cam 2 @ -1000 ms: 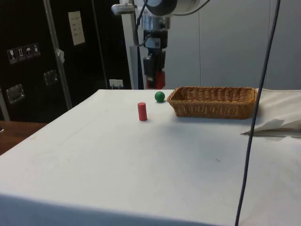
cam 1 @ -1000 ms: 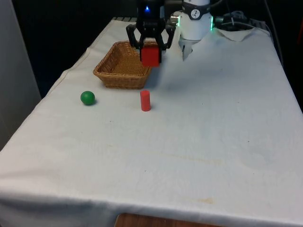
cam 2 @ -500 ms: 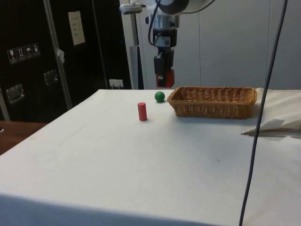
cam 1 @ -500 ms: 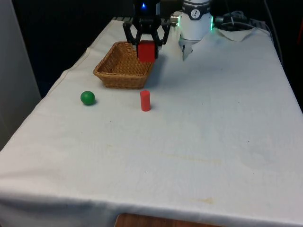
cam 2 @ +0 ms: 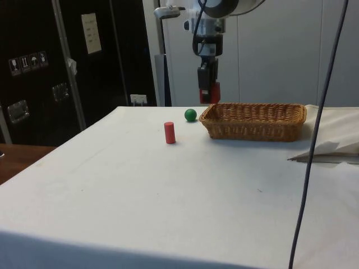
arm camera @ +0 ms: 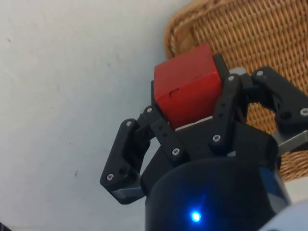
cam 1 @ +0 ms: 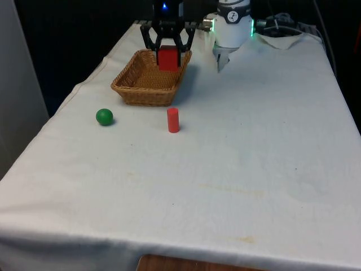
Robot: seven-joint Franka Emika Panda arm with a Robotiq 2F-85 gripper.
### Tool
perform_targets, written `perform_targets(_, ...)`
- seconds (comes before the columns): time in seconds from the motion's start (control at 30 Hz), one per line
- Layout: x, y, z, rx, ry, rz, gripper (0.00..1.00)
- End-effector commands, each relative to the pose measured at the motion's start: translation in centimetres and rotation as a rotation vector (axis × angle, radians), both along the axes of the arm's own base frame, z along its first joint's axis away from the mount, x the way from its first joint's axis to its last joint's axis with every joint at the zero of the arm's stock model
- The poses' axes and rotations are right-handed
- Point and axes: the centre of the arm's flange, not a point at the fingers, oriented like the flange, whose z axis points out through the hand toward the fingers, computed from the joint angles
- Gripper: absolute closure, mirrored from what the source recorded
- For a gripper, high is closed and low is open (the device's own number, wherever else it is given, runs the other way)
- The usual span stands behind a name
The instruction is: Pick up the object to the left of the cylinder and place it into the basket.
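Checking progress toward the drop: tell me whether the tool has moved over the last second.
Yes. In the side view the tool, shut on the red cube, has travelled from above the green ball to the basket rim.

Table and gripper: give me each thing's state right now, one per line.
gripper: shut on the red cube, raised at the basket's edge.
red cube: held in the air, not yet released.
basket: upright on the cloth.
red cylinder: standing upright.
green ball: resting on the cloth, untouched.

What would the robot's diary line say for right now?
gripper: shut on red block | place: above basket edge | on table: green ball, red cylinder
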Motion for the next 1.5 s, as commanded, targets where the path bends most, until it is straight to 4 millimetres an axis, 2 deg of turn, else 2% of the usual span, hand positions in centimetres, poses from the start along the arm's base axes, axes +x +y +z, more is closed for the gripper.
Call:
perform_targets(0.0,-0.4,-0.6,-0.1,-0.009,0.002,0.005,0.99)
perform_targets(0.03,-0.2,-0.3,-0.1,0.0,0.002,0.001,0.99)
perform_targets(0.3,-1.5,-2.7,-1.0,-0.016,0.028,0.02,0.99)
perform_targets(0.33,-1.4,-2.5,-0.9,-0.013,0.028,0.018,0.99)
perform_targets(0.57,-2.5,-4.5,-1.9,-0.034,0.056,0.034,0.99)
perform_targets(0.83,-3.5,-5.9,-2.8,-0.054,0.083,0.048,0.99)
perform_targets(0.93,-3.6,-6.0,-2.9,-0.052,0.094,0.046,0.99)
perform_targets(1.47,-6.9,-6.0,-5.2,-0.075,0.039,0.07,0.99)
